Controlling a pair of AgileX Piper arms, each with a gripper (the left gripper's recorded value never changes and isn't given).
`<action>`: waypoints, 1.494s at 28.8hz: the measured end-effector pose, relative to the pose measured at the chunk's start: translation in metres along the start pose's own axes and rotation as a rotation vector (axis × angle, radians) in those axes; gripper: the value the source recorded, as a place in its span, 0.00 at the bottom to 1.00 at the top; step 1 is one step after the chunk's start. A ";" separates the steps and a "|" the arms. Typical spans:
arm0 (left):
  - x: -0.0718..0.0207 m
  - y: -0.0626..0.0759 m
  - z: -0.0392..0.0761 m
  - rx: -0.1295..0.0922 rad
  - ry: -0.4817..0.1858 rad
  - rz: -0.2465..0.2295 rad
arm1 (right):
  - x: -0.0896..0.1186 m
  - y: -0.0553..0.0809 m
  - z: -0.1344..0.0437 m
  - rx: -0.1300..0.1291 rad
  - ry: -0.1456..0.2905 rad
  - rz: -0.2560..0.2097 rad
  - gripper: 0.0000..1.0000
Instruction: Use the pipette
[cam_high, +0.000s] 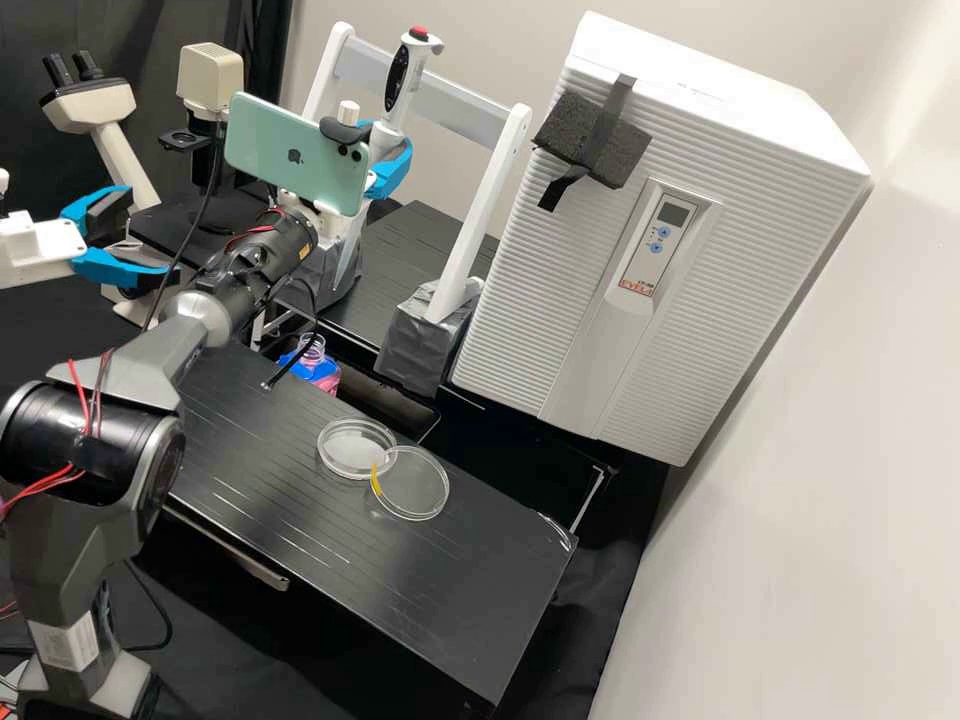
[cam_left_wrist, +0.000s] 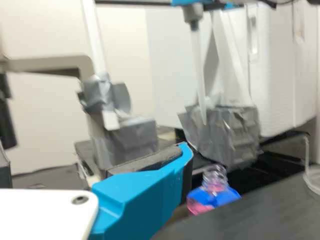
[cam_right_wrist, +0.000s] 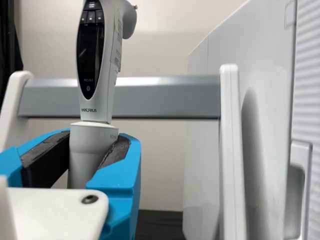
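Black bench (cam_high: 450, 590) comes nearest, w/ two petri dishes (cam_high: 357, 447) touching at centre. No pink liquid is seen in them, and a small yellow bit lies btwn them. Pink bottle (cam_high: 318, 365), neck uncapped, sits at abt 10 o'clock from the dishes. Left gripper (cam_high: 108, 238), at 9 o'clock in the high view, is spread wide & holds nothing. Farthest, at 12 o'clock by the white rack (cam_high: 470, 230), right gripper (cam_right_wrist: 85, 160) is clamped round the pipette (cam_right_wrist: 97, 65) just below its handle. The pipette body is upright, w/ its tip (cam_left_wrist: 199, 85) in air above & beyond the bottle. So the grasp is prob done. What's left: dip tip in the bottle, draw liquid, dispense into a dish.
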 end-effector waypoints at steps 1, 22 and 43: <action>0.0017 -0.003 0.001 -0.001 -0.004 -0.009 | -0.003 -0.002 0.001 -0.001 0.000 -0.002 0.00; 0.0144 -0.034 0.008 -0.039 -0.033 -0.124 | -0.037 -0.033 0.021 0.012 -0.005 0.061 0.00; 0.0257 -0.059 0.025 -0.056 -0.093 -0.218 | -0.042 -0.060 0.044 -0.012 -0.045 0.041 0.00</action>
